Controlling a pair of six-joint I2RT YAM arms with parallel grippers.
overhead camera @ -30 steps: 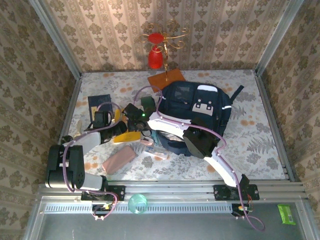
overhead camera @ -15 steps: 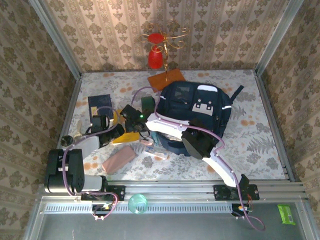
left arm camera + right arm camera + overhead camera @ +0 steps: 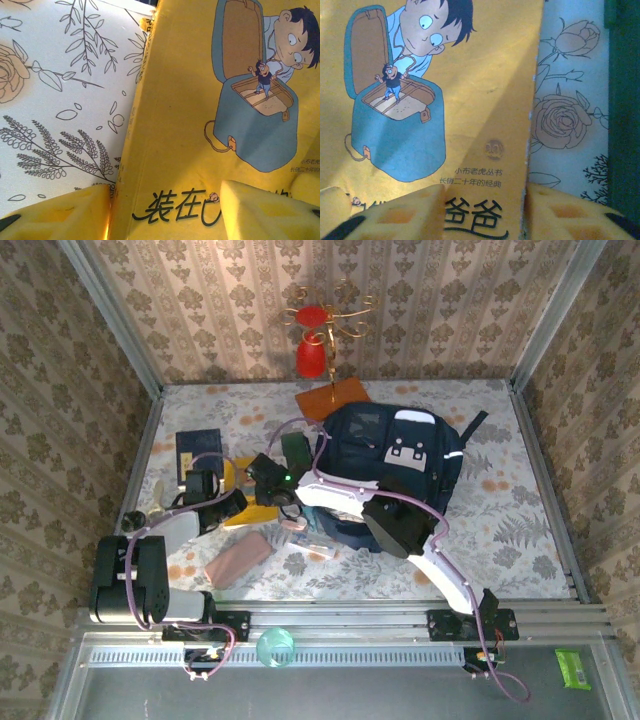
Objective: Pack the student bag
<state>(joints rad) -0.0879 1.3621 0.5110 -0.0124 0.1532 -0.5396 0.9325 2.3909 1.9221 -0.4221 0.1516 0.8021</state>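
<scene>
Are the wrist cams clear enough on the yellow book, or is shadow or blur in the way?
Left wrist: book cover sharp, evenly lit, left fingertips blurred. Right wrist: print readable, bright streak across a shaded cover, right fingertips blurred.

The top external camera looks steeply down from above and behind the arm bases, taking in the whole desk. Both wrist cameras sit very close, facing down past their own fingertips. All three views share the yellow book, which the wrist views frame from opposite edges.
</scene>
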